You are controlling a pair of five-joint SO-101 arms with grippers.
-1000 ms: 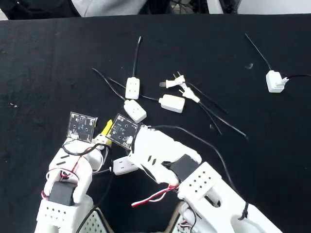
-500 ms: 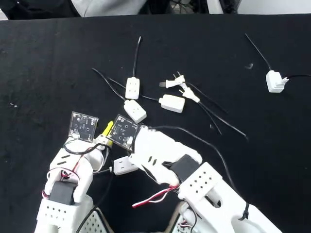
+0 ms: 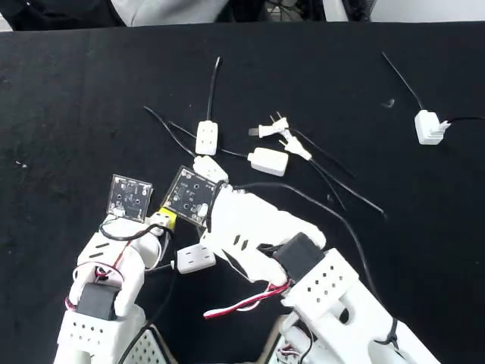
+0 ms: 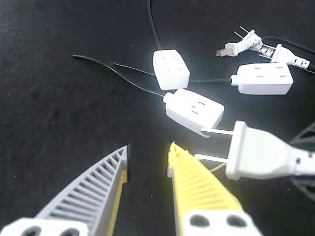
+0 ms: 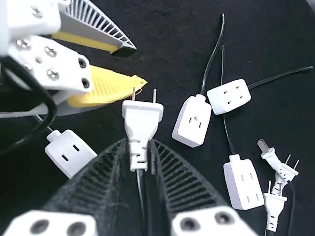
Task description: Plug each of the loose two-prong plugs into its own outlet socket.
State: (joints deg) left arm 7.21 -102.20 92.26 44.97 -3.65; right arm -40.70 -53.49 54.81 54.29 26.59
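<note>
Right gripper point(image 5: 139, 150) closed on the white two-prong plug point(image 5: 141, 117) at its ribbed neck, prongs up in the air by the left gripper's yellow fingertip. Left gripper point(image 4: 147, 156) parted, empty. I judge the plug light, rigid and slippery, so best gripped on the moulded body.

Four white sockets are lying on the black worktop point(image 3: 76, 91): first socket point(image 3: 206, 138), second socket point(image 3: 209, 167), third socket point(image 3: 268, 161), fourth socket point(image 3: 195, 258). Three two-prong plugs are showing: first plug point(image 3: 270, 128) and second plug point(image 3: 296, 147) lying loose, third plug point(image 5: 141, 118) sitting in the right end effector point(image 5: 138, 143). Adding the left end effector point(image 4: 147, 156), that's making two. One more white block point(image 3: 429, 127) is lying apart, its kind unclear.
</note>
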